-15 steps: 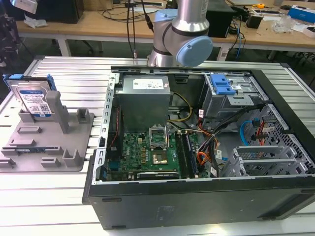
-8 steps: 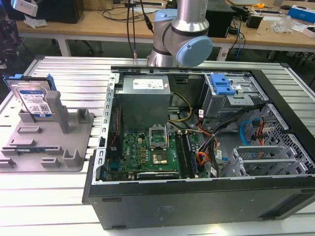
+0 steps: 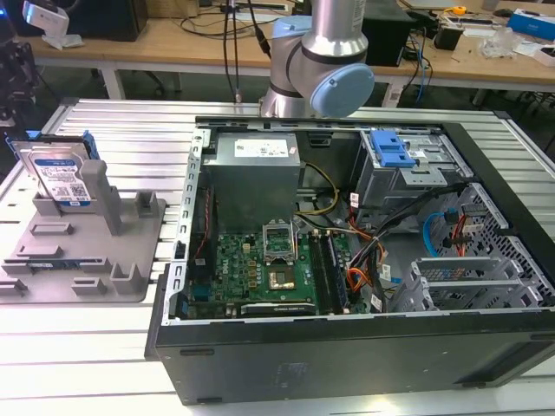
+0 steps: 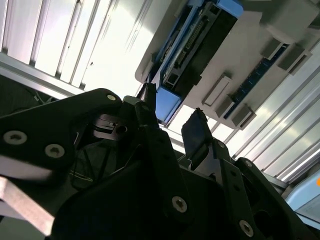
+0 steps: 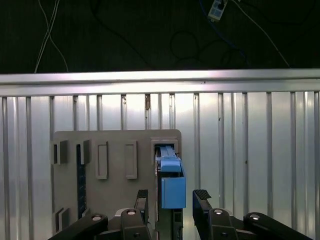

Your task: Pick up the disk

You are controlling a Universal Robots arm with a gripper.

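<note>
End effector [image 5: 172, 196], fingers [image 5: 201, 196] spread, over the disk [image 5: 172, 186] standing in the grey fixture [image 5: 115, 142].

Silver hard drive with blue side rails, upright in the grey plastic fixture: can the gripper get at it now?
Probably yes: in the first wrist view the open gripper straddles the silver hard drive at its blue rail, nothing in between.

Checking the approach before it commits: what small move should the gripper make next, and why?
Probably ease the gripper a little closer onto the disk before closing. In both wrist views the open fingers flank only its blue end, and in the exterior view it stands upright in the grey fixture.
</note>
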